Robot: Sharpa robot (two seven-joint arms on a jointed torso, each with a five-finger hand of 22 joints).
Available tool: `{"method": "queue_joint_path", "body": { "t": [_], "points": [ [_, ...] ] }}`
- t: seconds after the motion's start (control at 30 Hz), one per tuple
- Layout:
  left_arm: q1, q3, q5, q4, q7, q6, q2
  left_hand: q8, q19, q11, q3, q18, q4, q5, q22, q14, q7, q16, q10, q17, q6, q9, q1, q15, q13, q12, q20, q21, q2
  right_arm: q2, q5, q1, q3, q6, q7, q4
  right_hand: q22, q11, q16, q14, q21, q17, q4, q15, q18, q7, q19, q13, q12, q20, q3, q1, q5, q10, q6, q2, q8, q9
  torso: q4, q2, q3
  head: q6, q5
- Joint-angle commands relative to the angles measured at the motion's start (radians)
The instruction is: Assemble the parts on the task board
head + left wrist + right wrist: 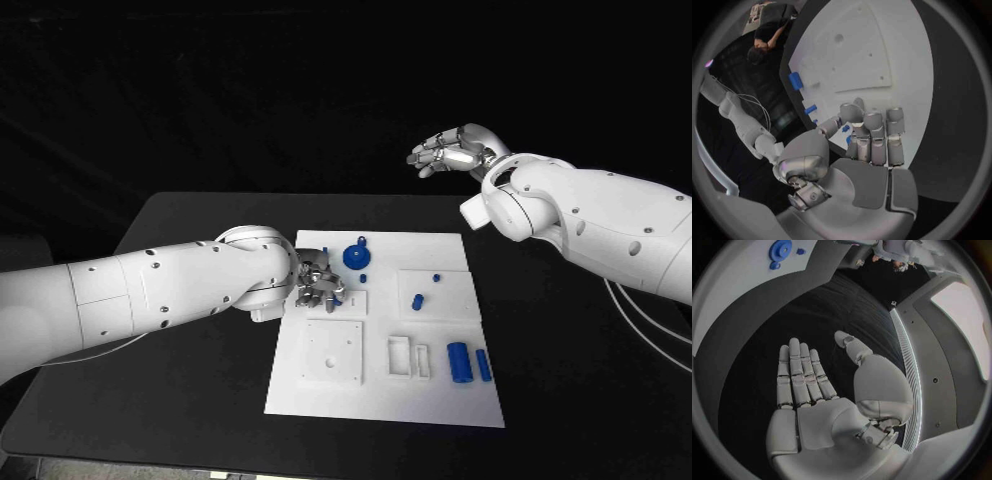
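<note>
The white task board (433, 400) lies in the middle of the black table. My left hand (315, 285) is over the board's left part, fingers curled; in the left wrist view my left hand (867, 145) holds nothing between thumb and fingers. A blue round gear (356, 256) lies just beyond that hand, also seen as the gear (780, 249) in the right wrist view. My right hand (454, 150) is raised over the table's far edge, and the right hand (811, 390) is flat and holds nothing.
A blue peg (417, 300) and a smaller blue piece (434, 277) sit at mid-board. Two blue cylinders (459, 361) lie near the front right. A white square block (332, 352) and a white frame (405, 358) stand at the front. Bare black table (188, 400) surrounds the board.
</note>
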Motion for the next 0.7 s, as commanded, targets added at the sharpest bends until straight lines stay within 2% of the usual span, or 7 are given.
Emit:
{"method": "queue_joint_path", "body": {
  "t": [0.03,0.5,0.6,0.63,0.7],
  "points": [
    [-0.004,-0.003,0.008,0.001,-0.003,0.036,0.003,-0.005,-0.006,-0.029,0.005,0.010,0.012,-0.011,-0.001,0.000,-0.082,0.007,-0.030,-0.002,0.152,0.001,-0.018,-0.003,-0.002,0.007,-0.126,0.005,-0.008,0.000,-0.010,0.000,0.001,0.012,0.003,0.002,0.001,0.008,-0.005,-0.002,-0.004,0.002,-0.005,0.004,-0.001,0.029,-0.006,-0.003,-0.001,0.002,-0.002,0.008,0.009,-0.001,-0.009,0.000,0.006,-0.002,-0.0002,0.000,0.0000,0.000,0.001],
    [-0.003,-0.002,0.008,-0.006,-0.006,0.026,0.005,-0.006,-0.008,-0.029,0.013,0.012,0.009,0.002,-0.001,-0.001,-0.082,0.009,-0.031,-0.003,0.152,0.002,-0.015,-0.003,-0.004,0.011,-0.126,0.007,-0.002,0.000,-0.011,-0.002,0.001,0.014,0.002,0.001,0.002,0.009,-0.008,-0.003,-0.005,0.003,-0.004,0.005,0.000,0.029,-0.008,-0.008,0.000,0.003,-0.001,0.008,0.017,-0.002,-0.009,0.000,0.006,-0.004,0.0006,0.000,-0.0002,-0.001,-0.001],
    [-0.003,-0.002,0.007,-0.005,-0.008,0.018,0.005,-0.007,-0.008,-0.029,0.006,0.013,0.018,-0.073,-0.003,-0.002,-0.082,0.009,-0.033,-0.006,0.150,0.004,-0.023,-0.004,-0.008,0.014,-0.127,0.009,-0.021,-0.001,-0.011,-0.003,0.001,0.014,0.002,0.001,0.003,0.009,-0.009,-0.003,-0.006,0.004,-0.004,0.005,0.000,0.029,-0.008,-0.009,0.000,0.004,-0.001,0.009,0.019,-0.002,-0.009,0.000,0.007,-0.004,0.0003,0.000,-0.0003,0.000,-0.001],
    [-0.003,-0.002,0.007,-0.005,-0.009,0.014,0.005,-0.008,-0.008,-0.028,-0.001,0.014,0.033,-0.151,-0.004,-0.003,-0.082,0.009,-0.034,-0.008,0.148,0.004,-0.032,-0.005,-0.009,0.015,-0.127,0.008,-0.043,-0.001,-0.011,-0.003,0.001,0.014,0.002,0.001,0.003,0.009,-0.009,-0.003,-0.006,0.004,-0.004,0.005,0.000,0.029,-0.009,-0.009,0.000,0.004,-0.001,0.009,0.019,-0.003,-0.009,0.000,0.006,-0.004,0.0003,0.000,-0.0003,0.000,-0.001],
    [-0.003,-0.002,0.006,-0.006,-0.011,0.004,0.005,-0.009,-0.008,-0.028,-0.010,0.014,0.047,-0.154,-0.005,-0.004,-0.080,0.008,-0.035,-0.009,0.146,0.005,-0.041,-0.005,-0.012,0.015,-0.127,0.009,-0.076,-0.001,-0.011,-0.003,0.001,0.015,0.002,0.001,0.003,0.009,-0.009,-0.003,-0.006,0.004,-0.004,0.005,0.001,0.029,-0.009,-0.010,0.000,0.004,-0.001,0.010,0.020,-0.003,-0.009,-0.001,0.006,-0.004,-0.0001,0.000,-0.0003,0.000,-0.002]
  ]
}}
